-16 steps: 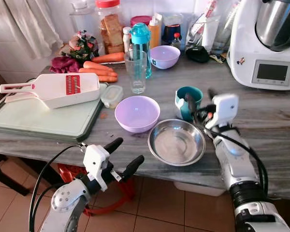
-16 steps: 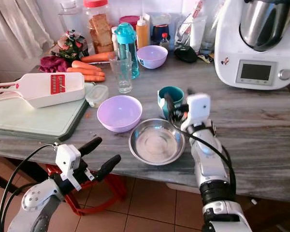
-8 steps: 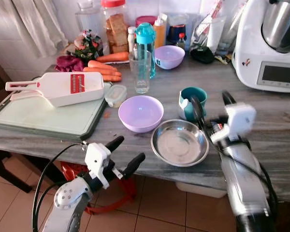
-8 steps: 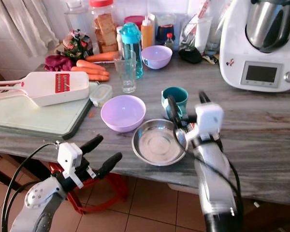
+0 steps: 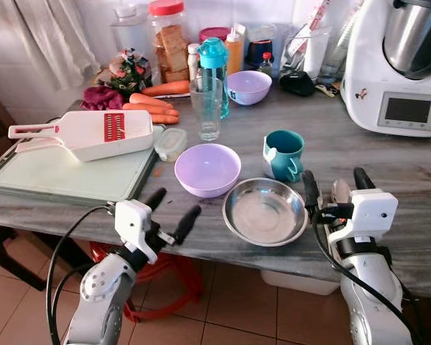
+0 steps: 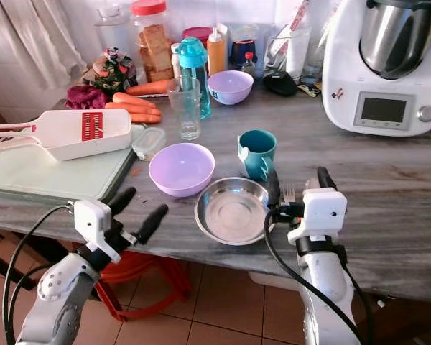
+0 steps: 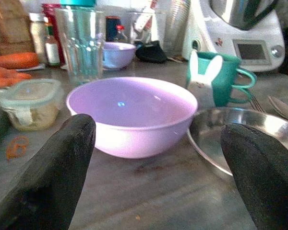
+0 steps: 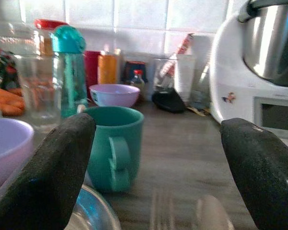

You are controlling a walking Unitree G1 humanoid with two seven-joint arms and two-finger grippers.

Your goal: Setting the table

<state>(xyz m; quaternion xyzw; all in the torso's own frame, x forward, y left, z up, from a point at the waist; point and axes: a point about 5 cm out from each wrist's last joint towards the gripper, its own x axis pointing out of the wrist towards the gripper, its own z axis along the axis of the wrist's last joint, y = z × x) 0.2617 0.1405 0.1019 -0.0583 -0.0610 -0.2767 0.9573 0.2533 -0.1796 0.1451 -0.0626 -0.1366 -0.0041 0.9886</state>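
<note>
Shiny steel bowl point(image 5: 264, 211) sits upright on the worktop point(image 5: 402, 172). Just right of it, fork point(image 6: 288, 194) and spoon point(image 5: 339, 191) lie lengthwise between the right hand point(image 5: 333, 190)'s wide-spread fingers.

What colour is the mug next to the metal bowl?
Teal. The mug shows best in the left eye view, just behind the metal bowl.
</note>
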